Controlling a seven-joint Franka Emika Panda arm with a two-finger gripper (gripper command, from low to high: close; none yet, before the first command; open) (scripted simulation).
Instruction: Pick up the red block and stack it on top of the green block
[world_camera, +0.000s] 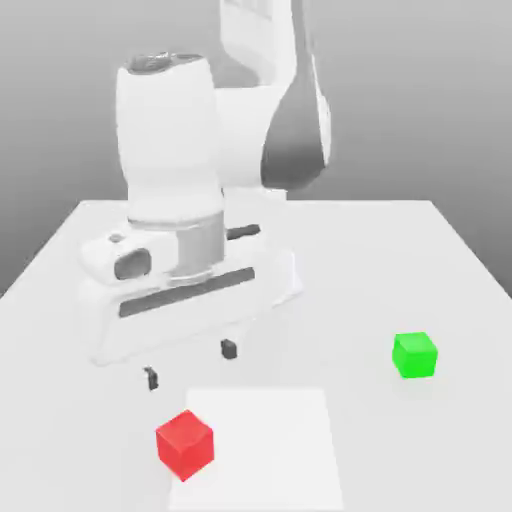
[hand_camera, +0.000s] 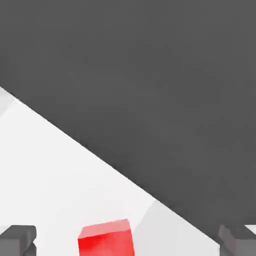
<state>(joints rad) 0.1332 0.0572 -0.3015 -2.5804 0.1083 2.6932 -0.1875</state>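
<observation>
Two cubes sit well apart on the white table (world_camera: 440, 250): the red block (world_camera: 185, 443) at lower left of the exterior view, the green block (world_camera: 414, 355) at right of centre. The gripper (world_camera: 190, 363) hangs above the red block, jaws spread wide, grasping nothing. Likely trouble: descending off-centre, a fingertip (world_camera: 151, 378) lands on the cube's top or nudges it aside. A skewed grip would later tip the stack. No containers are present.
</observation>
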